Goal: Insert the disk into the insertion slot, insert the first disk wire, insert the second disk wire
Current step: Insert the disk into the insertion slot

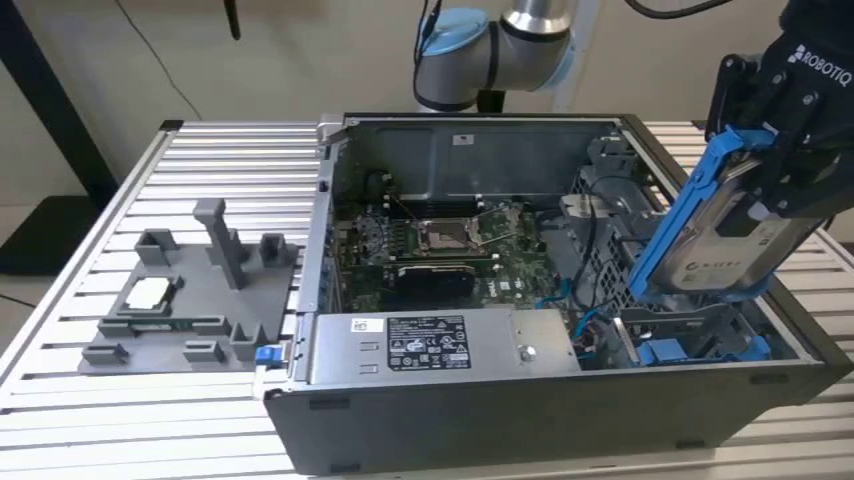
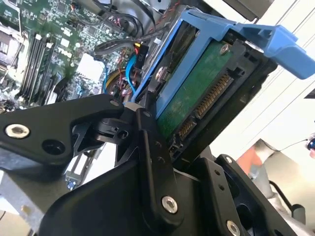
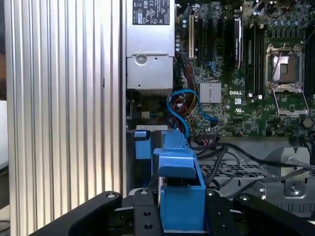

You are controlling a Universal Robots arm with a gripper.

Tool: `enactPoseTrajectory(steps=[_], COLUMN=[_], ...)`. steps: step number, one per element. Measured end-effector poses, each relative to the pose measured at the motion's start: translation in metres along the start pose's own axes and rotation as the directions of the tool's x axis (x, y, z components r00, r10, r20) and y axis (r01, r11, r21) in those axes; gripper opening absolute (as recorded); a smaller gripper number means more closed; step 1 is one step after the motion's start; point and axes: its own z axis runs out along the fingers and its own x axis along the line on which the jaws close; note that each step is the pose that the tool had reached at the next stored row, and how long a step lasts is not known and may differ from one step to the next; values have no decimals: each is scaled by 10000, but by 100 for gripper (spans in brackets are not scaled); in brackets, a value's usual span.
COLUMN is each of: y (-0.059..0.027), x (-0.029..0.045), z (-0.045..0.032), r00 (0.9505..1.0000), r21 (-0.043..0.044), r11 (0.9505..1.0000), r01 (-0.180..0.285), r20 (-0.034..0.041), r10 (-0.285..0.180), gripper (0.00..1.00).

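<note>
The disk (image 1: pixel 714 250), a silver-grey drive in a bright blue carrier, hangs about upright over the open computer case at the exterior view's right. My gripper (image 1: pixel 763 175) is shut on its upper end. Its lower end dips toward the insertion slot (image 1: pixel 694 338), a grey bay with blue rails in the case's front right corner. In the second wrist view the disk (image 2: pixel 197 93) shows its green circuit board and connector between my black fingers (image 2: pixel 147 142). The first wrist view has the blue carrier (image 3: pixel 179 196) edge-on above the slot (image 3: pixel 143 142). Blue disk wires (image 3: pixel 179 105) lie loose beside the bay.
The grey power-supply box (image 1: pixel 427 345) sits along the case's front wall, left of the slot. Behind it lies the motherboard (image 1: pixel 441 240). A grey fixture tray (image 1: pixel 187 300) rests on the ribbed aluminium table at the exterior view's left. Black cables (image 3: pixel 236 157) run near the bay.
</note>
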Motion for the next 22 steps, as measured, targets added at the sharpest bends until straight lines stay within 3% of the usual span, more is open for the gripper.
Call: enactPoseTrajectory(steps=[22], y=[-57], x=[5], z=[223], r00=[9999], r21=[1], r11=[9999], r01=[171], r20=[-5], r10=[-171], gripper=[33])
